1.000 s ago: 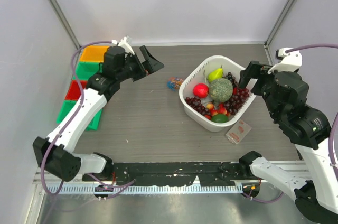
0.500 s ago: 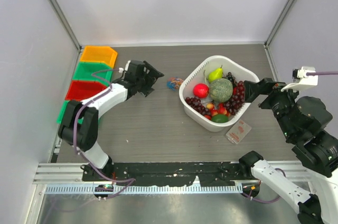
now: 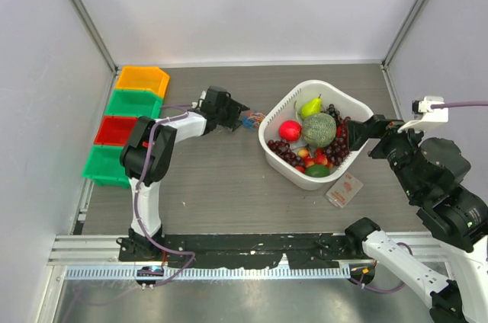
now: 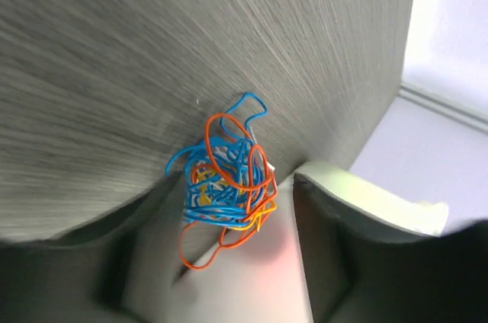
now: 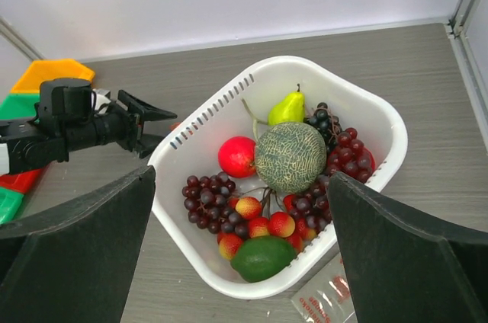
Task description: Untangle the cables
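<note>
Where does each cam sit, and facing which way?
Top external: overhead, behind the bases, looking down on the table; left arm and right arm show, left pincer at the cable clump, right pincer by the fruit basket.
Left wrist: on the left arm, looking past its blurred fingers at the clump.
Right wrist: on the right arm, looking down into the basket between its dark fingers.
Shared: top and left wrist see the clump; top and right wrist, the basket.

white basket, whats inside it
Fruit fills the white basket: a netted melon, a green pear, a round red fruit, dark grapes, small red-yellow fruits and a lime. Whatever lies under the pile is covered.
</note>
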